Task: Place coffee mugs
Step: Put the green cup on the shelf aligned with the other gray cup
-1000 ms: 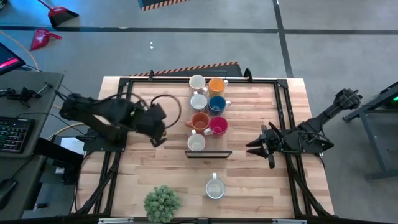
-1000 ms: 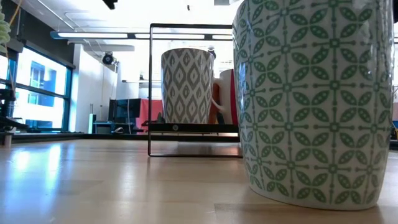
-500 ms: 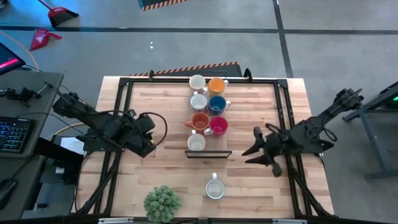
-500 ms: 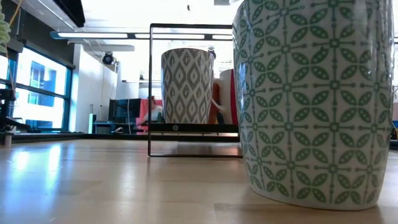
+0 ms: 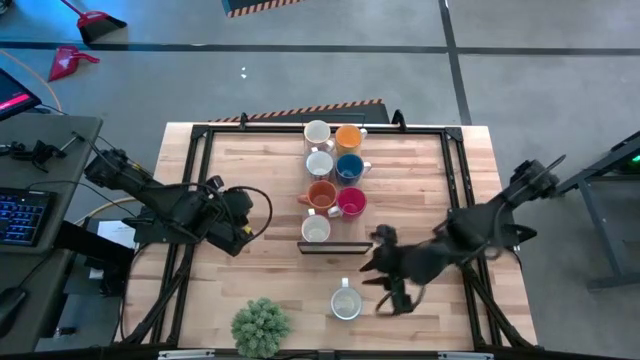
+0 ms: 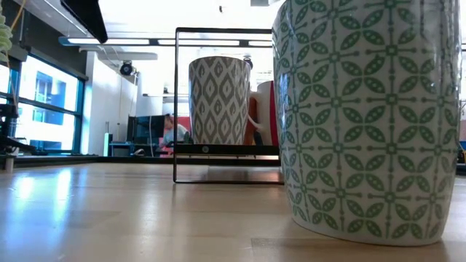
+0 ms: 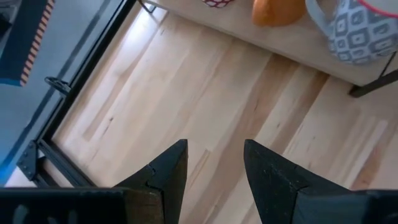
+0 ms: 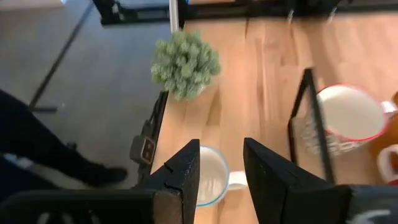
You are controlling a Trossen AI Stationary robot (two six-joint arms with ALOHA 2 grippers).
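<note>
Seven coffee mugs stand in two rows on a black rack (image 5: 336, 246) at the table's middle: white (image 5: 317, 132), orange (image 5: 348, 137), white (image 5: 319, 163), blue (image 5: 349, 167), orange (image 5: 321, 194), red-pink (image 5: 351, 201) and white (image 5: 316, 229). One green-patterned mug (image 5: 345, 302) (image 8: 208, 175) stands alone on its base near the front edge. My right gripper (image 5: 372, 270) (image 8: 221, 155) hovers open, just right of and above this mug. My left gripper (image 5: 243, 224) (image 7: 214, 149) is open over bare wood left of the rack.
A green spiky plant ball (image 5: 261, 326) (image 8: 185, 62) sits at the front edge, left of the lone mug. A black frame (image 5: 200, 180) borders the table. In the low view the lone mug (image 6: 364, 116) fills the right side, with the rack's grey-patterned mug (image 6: 218, 98) behind it.
My right gripper has swung from the table's right side toward the near edge and the left, rising and turning, and now stands by the lone mug. My left gripper has drawn back from the rack toward the table's left and near side, sinking a little. No mug has moved.
</note>
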